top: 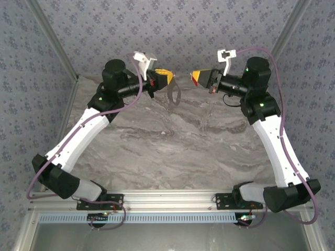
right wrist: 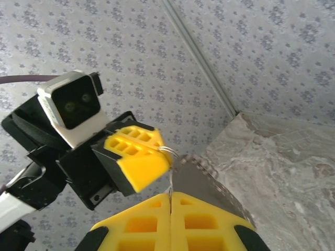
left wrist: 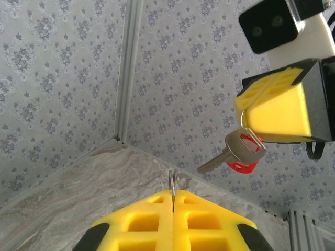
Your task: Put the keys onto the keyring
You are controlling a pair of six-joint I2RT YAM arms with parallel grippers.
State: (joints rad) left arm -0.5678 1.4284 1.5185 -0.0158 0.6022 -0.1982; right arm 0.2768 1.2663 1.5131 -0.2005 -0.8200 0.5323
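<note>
**Mid-air hand-off above the marble table.** The left gripper is pressed together on the keyring and holds it edge-on, so the rim faces outward. To the right of the keyring and apart from it, the right gripper is clamped on the small ring of the key. The blade and red tag hang free, probably so the key can be threaded on.

1. A robot test cell, as in a lab, is indicated.
2. The marble-patterned desk is enclosed by patterned wall panels held in aluminium posts.
3. The left arm and the right arm, both cabled, are bolted to an aluminium rail.
</note>
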